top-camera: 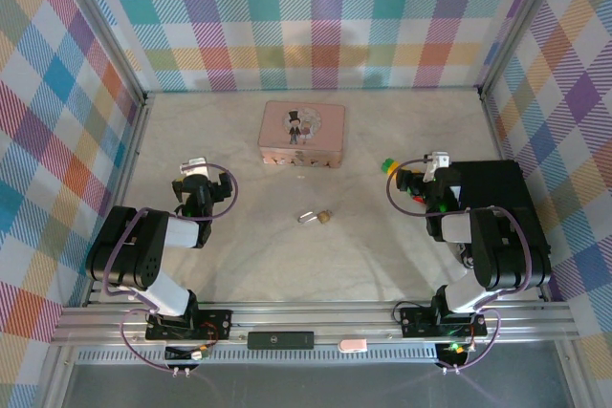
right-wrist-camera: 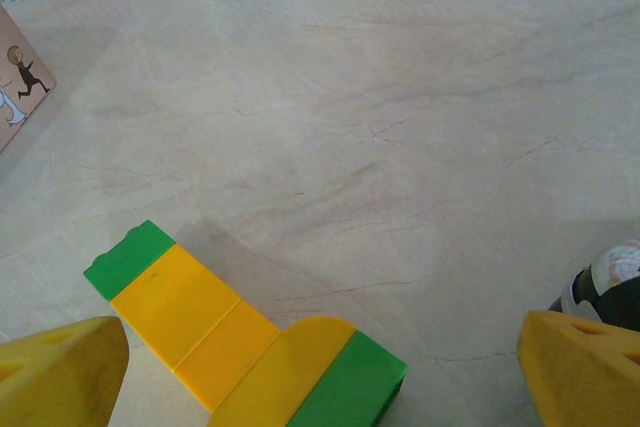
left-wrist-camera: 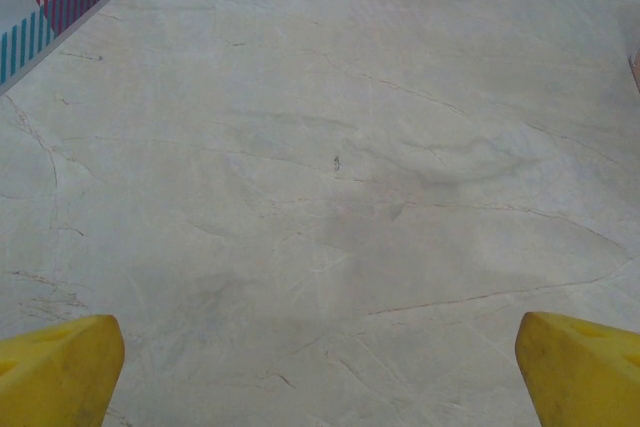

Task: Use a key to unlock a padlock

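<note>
Overhead view: the padlock (top-camera: 325, 216) lies on the pale marbled table (top-camera: 382, 246) near its middle, roughly between the two arms and nearer to them than the pink box (top-camera: 303, 134), which sits toward the back wall. Brass-coloured body, with a silvery piece just to its left. Whether that piece is the shackle or a key, it is too small to tell. Nothing touches the lock and both arms are well apart from it.

Left gripper (left-wrist-camera: 320, 375): jaws spread wide, with yellow fingertips (left-wrist-camera: 55, 367) at the two bottom corners of the wrist view. There is bare table between them and nothing is held.

Right gripper (right-wrist-camera: 320, 377): also spread wide and gripping nothing. A yellow-and-green toy block (right-wrist-camera: 195, 312) lies flat on the table between and just ahead of its fingers, close to the left one – contact cannot be told. A corner of the pink box shows at the left edge, and a dark rounded object (right-wrist-camera: 610, 282) sits beside the right finger; it can't be identified.
</note>
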Action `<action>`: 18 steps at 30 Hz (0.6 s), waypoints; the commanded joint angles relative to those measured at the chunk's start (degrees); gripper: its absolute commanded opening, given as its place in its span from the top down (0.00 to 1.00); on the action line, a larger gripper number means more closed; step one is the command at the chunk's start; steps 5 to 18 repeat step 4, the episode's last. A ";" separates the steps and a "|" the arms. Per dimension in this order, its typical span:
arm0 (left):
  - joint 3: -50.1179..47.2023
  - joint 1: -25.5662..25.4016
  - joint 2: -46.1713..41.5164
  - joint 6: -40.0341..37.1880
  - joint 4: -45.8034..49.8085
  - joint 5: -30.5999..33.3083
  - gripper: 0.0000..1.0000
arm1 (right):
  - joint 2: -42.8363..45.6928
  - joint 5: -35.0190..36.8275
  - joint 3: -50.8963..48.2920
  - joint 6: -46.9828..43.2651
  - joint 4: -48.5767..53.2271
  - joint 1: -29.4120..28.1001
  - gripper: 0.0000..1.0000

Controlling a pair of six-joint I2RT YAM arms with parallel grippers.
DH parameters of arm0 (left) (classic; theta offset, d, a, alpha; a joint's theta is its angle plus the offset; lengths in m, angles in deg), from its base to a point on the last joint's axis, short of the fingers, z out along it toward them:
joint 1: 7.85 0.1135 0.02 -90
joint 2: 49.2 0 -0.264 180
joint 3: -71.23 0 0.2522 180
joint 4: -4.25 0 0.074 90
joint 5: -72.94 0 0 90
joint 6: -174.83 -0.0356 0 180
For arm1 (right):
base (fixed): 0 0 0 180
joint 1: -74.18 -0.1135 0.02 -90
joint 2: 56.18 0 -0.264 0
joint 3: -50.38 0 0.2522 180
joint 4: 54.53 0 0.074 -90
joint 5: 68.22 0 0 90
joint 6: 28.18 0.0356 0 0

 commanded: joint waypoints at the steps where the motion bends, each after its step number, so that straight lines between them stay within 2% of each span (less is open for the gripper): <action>1: 0.36 0.47 0.05 0.01 -1.64 -0.67 0.01 | 0.07 -0.43 0.24 -0.33 -1.60 0.34 0.01; 18: 0.36 0.42 0.09 -0.01 -1.70 -0.62 0.00 | 0.16 -0.43 0.02 -0.39 -1.90 0.34 0.01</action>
